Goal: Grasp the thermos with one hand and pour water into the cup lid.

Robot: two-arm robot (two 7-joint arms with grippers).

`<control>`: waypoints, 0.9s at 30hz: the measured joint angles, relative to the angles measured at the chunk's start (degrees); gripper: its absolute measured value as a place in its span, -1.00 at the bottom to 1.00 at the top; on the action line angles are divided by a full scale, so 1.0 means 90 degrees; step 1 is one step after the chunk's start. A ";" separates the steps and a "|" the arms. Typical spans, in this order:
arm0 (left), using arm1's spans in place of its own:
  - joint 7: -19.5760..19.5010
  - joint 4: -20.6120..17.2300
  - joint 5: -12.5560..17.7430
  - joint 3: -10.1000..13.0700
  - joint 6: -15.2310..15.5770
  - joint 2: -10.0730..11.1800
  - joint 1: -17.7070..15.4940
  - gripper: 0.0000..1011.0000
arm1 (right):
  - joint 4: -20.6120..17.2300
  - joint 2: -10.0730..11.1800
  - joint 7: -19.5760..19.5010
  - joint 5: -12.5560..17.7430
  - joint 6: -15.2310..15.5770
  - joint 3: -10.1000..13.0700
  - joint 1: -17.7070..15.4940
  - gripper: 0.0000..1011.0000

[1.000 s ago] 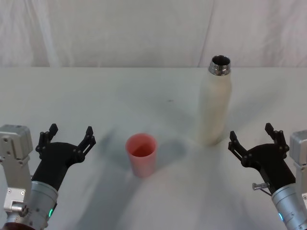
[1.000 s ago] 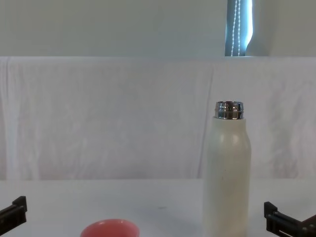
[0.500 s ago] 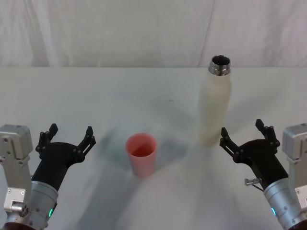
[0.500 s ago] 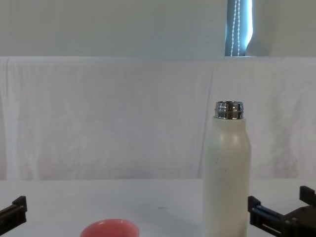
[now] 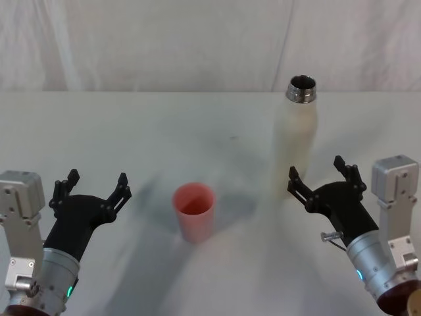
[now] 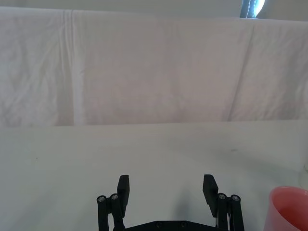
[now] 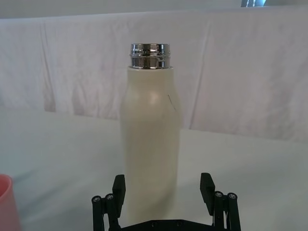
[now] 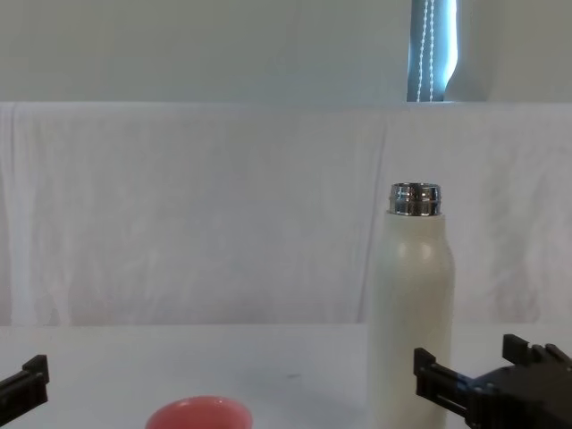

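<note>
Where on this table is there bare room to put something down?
Bare cloth lies behind the cup lid toward the backdrop, and between the open left gripper and the cup lid. It is tight on the right, where the open right gripper sits just before the thermos.

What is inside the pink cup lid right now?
The cup lid stands upright and open. The head view shows only bare pink inner wall and bottom, with no visible water. The open thermos stands upright, its contents hidden past the dark neck.

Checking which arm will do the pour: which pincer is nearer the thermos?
The right pincer is nearer, open just short of the thermos, lined up with its lower body. The left pincer sits open far across the table, beyond the cup lid.
</note>
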 joint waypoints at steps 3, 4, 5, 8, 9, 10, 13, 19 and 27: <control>0.0000 0.0000 0.0000 0.0000 0.0000 0.0000 0.0000 0.98 | 0.0062 -0.0036 0.0038 -0.0004 0.0004 -0.0002 0.0062 0.98; 0.0000 0.0000 0.0000 0.0000 0.0000 0.0000 0.0000 0.98 | 0.0110 -0.0058 0.0060 -0.0004 0.0004 -0.0003 0.0105 0.98; 0.0000 0.0000 0.0000 0.0000 0.0000 0.0000 0.0000 0.98 | 0.0133 -0.0068 0.0073 -0.0003 0.0004 -0.0004 0.0129 0.98; 0.0000 0.0000 0.0000 0.0000 0.0000 0.0000 0.0000 0.98 | 0.0195 -0.0097 0.0102 -0.0003 0.0004 -0.0010 0.0200 0.98; 0.0000 0.0000 0.0000 0.0000 0.0000 0.0000 0.0000 0.98 | 0.0239 -0.0117 0.0120 -0.0003 0.0004 -0.0013 0.0256 0.98; 0.0000 0.0000 0.0000 0.0000 0.0000 0.0000 0.0000 0.98 | 0.0273 -0.0133 0.0135 -0.0003 0.0004 -0.0022 0.0300 0.98; 0.0000 0.0000 0.0000 0.0000 0.0000 0.0000 0.0000 0.98 | 0.0360 -0.0176 0.0168 0.0009 0.0003 -0.0044 0.0399 0.98; 0.0000 0.0000 0.0000 0.0000 0.0000 -0.0001 0.0000 0.98 | 0.0483 -0.0237 0.0206 0.0046 0.0033 -0.0083 0.0553 0.98; 0.0000 0.0000 0.0000 0.0000 0.0000 0.0000 0.0000 0.98 | 0.0609 -0.0283 0.0242 0.0093 0.0025 -0.0127 0.0695 0.98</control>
